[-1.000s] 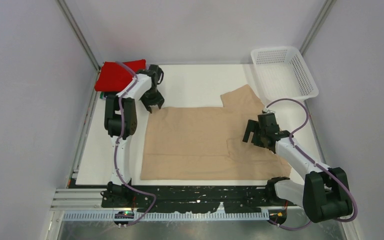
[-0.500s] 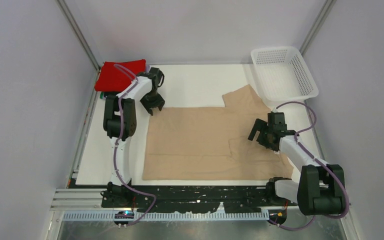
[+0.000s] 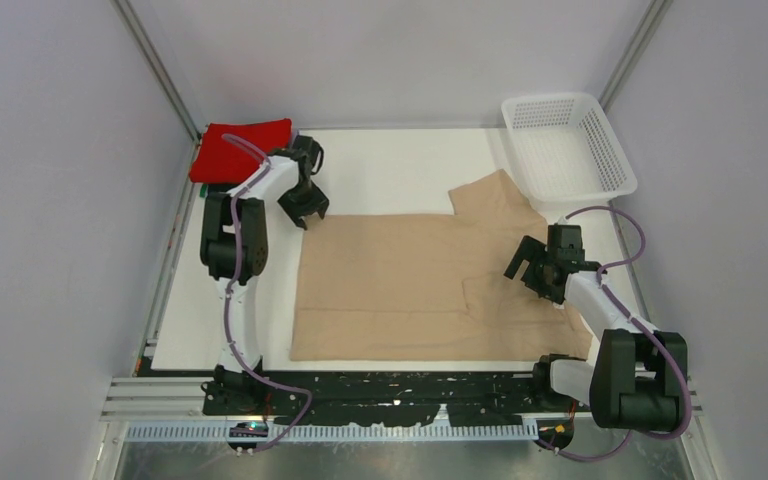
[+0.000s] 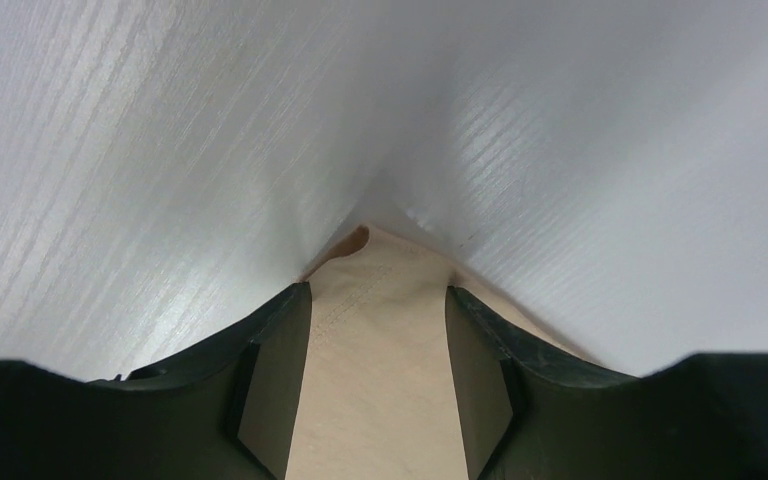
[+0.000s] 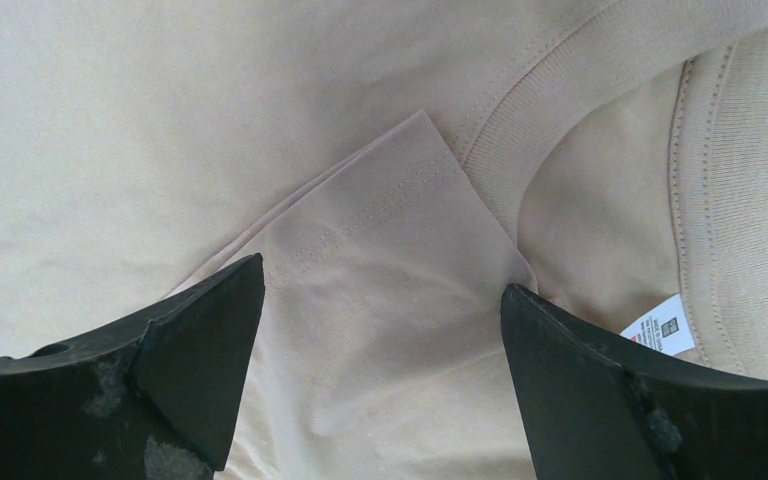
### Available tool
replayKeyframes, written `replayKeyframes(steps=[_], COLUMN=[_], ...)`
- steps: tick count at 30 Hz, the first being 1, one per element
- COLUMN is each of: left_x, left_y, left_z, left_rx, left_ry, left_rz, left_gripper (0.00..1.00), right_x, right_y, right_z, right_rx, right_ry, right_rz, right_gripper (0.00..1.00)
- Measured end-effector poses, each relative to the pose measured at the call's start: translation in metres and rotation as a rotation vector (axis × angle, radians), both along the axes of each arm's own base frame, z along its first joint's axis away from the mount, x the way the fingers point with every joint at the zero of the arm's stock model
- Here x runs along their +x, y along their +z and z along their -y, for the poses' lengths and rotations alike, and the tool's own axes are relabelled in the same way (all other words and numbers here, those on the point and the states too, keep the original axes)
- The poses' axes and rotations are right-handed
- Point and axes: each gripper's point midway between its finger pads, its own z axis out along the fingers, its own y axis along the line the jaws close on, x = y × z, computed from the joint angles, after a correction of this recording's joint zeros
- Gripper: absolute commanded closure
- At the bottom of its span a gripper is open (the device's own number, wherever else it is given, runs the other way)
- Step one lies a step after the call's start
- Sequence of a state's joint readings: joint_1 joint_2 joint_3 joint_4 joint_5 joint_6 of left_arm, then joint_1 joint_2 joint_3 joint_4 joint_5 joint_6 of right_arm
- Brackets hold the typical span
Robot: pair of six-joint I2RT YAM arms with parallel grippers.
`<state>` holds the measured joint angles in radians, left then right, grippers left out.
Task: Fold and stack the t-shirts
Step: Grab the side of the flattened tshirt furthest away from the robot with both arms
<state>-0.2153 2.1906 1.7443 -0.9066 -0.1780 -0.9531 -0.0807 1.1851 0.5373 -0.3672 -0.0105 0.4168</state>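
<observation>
The beige t-shirt (image 3: 410, 285) lies spread flat on the white table (image 3: 390, 165), with one sleeve folded in over the body. My left gripper (image 3: 306, 212) is open at its far left corner, and in the left wrist view (image 4: 378, 295) the fingers straddle that cloth corner (image 4: 380, 380). My right gripper (image 3: 523, 272) is wide open low over the folded-in sleeve (image 5: 380, 250), next to the collar (image 5: 580, 70) and a white label (image 5: 660, 330). A folded red t-shirt (image 3: 243, 148) lies at the far left corner. The other folded shirts are hidden.
A white mesh basket (image 3: 565, 145) stands at the far right corner, just beyond the shirt's far sleeve (image 3: 490, 195). Grey walls close in on both sides. The black arm mounting rail (image 3: 390, 385) runs along the near edge.
My right gripper has moved right along the shirt toward the collar, its arm drawn back. The shirt has shifted slightly to the right. My left gripper has hardly moved.
</observation>
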Motion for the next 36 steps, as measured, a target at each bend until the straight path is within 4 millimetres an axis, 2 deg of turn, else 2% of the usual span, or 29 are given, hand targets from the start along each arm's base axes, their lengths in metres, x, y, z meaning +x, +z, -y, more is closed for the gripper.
replayKeyframes(steps=[8,13,22,26,31,36], left_x=[0.017,0.019,0.020,0.016,0.013,0.011], left_y=[0.003,0.002,0.001,0.000,0.000,0.000], left_z=[-0.011,-0.018,-0.001,0.008,0.014,0.017], left_rx=[-0.024,-0.024,-0.061,-0.067,-0.062,-0.060], left_ry=[0.017,0.031,-0.027,-0.052,-0.086,-0.105], left_rz=[0.053,0.054,0.040,0.028,0.015,0.009], left_gripper=[0.44,0.45,0.53,0.69,1.00,1.00], right_x=[0.000,0.000,-0.001,-0.001,-0.006,-0.009], right_y=[0.000,0.000,0.000,0.000,0.001,0.001], right_z=[0.000,0.000,0.001,0.001,0.002,0.003], right_rx=[-0.002,-0.003,-0.010,-0.012,-0.013,-0.015], right_ry=[0.000,0.003,0.014,0.016,0.012,0.010], right_rz=[0.000,0.000,-0.001,0.002,0.003,0.000], right_gripper=[0.04,0.04,0.05,0.04,0.05,0.05])
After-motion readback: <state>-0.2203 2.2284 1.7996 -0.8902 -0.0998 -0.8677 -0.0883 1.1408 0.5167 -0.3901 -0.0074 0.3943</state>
